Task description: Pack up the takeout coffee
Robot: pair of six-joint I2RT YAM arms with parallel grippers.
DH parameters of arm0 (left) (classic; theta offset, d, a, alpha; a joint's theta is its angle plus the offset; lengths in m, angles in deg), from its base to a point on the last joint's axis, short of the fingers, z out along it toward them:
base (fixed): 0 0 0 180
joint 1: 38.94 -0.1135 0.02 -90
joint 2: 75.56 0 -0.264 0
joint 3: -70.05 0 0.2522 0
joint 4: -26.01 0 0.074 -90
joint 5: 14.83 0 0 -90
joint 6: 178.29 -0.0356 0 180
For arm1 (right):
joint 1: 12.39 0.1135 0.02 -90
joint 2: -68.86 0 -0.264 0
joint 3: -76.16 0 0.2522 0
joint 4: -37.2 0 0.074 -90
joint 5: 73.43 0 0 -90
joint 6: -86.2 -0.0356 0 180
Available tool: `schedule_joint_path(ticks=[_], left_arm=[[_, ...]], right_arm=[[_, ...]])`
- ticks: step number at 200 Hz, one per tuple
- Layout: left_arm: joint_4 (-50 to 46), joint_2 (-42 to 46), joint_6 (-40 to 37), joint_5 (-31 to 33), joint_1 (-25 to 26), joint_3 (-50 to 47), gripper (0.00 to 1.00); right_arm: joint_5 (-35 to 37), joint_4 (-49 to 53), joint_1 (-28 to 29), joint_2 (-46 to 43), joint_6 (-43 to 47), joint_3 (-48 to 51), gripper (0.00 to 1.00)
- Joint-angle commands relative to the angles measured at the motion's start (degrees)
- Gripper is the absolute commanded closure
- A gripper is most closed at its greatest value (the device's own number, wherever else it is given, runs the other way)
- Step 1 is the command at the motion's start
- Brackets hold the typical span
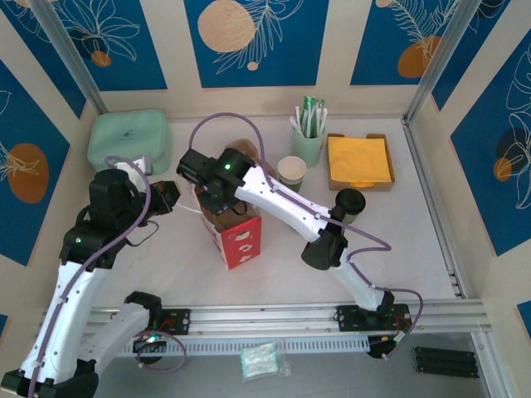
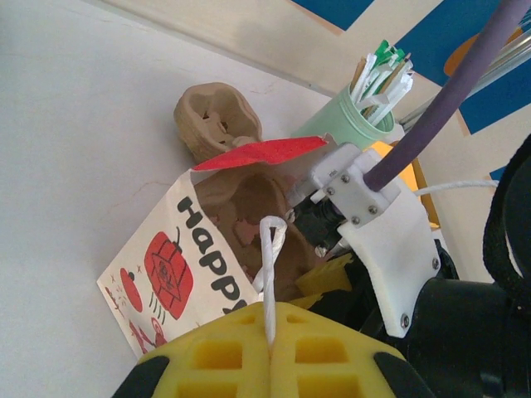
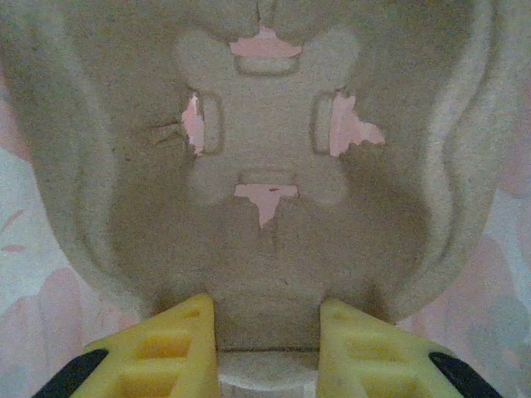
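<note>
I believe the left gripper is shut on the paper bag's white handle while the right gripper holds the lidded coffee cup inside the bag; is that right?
Not quite: the right wrist view shows the right gripper holding a moulded pulp cup carrier inside the paper bag; the lidded coffee cup stands on the table. The left gripper is shut on the white handle.

Left arm: forearm runs up toward 12 o'clock, wrist turned to 3 o'clock. Left gripper (image 2: pixel 270 332) is pinched closed on the bag handle (image 2: pixel 267 257).
Right arm: elbow bent, reaching toward 10 o'clock. Right gripper (image 3: pixel 265 307) fingers (image 3: pixel 178 340) clamp the pulp carrier (image 3: pixel 265 124).
</note>
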Motion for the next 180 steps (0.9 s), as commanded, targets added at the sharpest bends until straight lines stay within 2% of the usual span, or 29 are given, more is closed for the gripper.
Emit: schedule_joint_path(ticks=[1,132,180], left_arm=[[0.07,0.76,0.53,-1.00,-0.48,-0.13,1.00],[-2.35,2.29,-0.12,1.55,-0.53,-0.65,1.00],[-1.87,2.60,0.28,1.25,-0.49,-1.72,1.00]], right_arm=[[0.08,0.40,-0.85,-1.78,0.71,-1.04,0.73],[-13.39,-3.04,-7.62,-6.93,2.64,3.98,0.73],[-14.21,-3.10,-7.38,-6.80,3.27,3.34,0.73]])
